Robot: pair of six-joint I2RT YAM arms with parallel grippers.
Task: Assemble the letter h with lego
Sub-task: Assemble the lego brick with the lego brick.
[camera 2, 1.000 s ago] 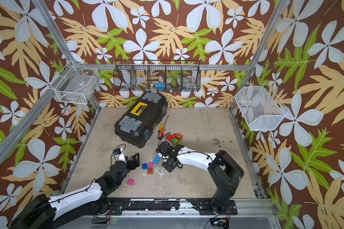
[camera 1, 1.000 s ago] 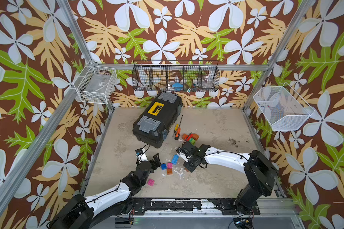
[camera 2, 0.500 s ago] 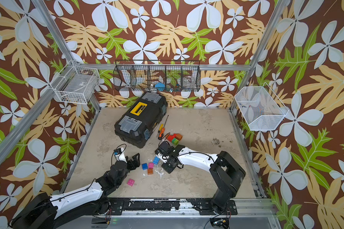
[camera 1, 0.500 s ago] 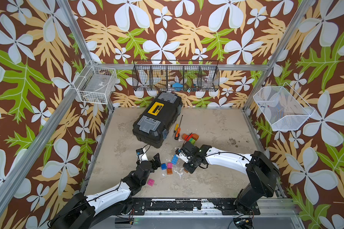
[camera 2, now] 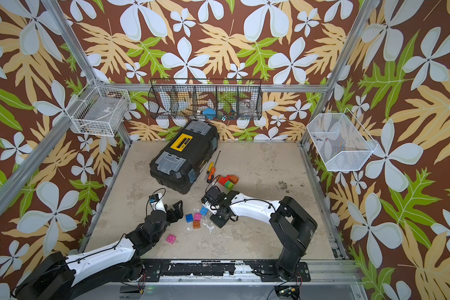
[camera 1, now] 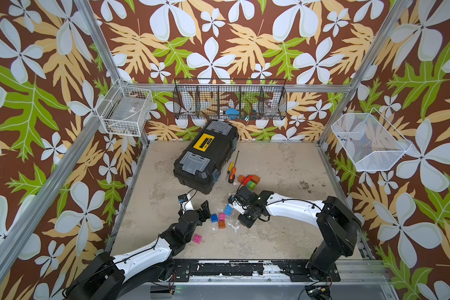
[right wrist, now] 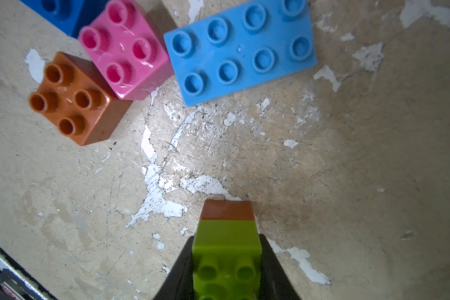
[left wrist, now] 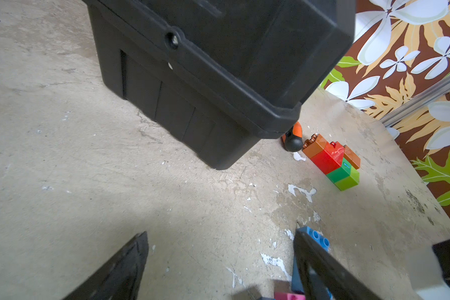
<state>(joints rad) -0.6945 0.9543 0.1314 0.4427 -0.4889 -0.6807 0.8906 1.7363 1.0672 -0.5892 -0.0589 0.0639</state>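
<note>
The right claw (right wrist: 226,237) is clenched on a lime brick (right wrist: 226,253), which is gripped across two opposite smooth walls. An orange-brown brick (right wrist: 227,210) is seated on its far end, so a two-brick stack is carried. Whether the stack touches the table (right wrist: 348,155) cannot be told. The left claw (left wrist: 220,249) is spread wide and grasps nothing.

Both claws are positioned on the robot's side of the toolbox (camera 1: 205,153). Between them, four loose bricks are grouped studs up: a long light-blue brick (right wrist: 240,52), a pink brick (right wrist: 125,49), an orange brick (right wrist: 70,97) and a dark-blue brick (right wrist: 60,13). A stray pink brick (camera 1: 197,238) lies farther from the toolbox. A joined brick cluster (camera 1: 248,180) of red, orange and green is found at the toolbox corner nearest the right claw, beside a screwdriver (camera 1: 231,174). No h shape is formed yet.

The bricks are judged light, rigid and glossy, so slipping is to be expected under a corner grip. Each brick is best taken across opposite flat walls, with studs and underside left free. The long brick is best taken across its narrow width. A straight, firm press is likely required for seating.
</note>
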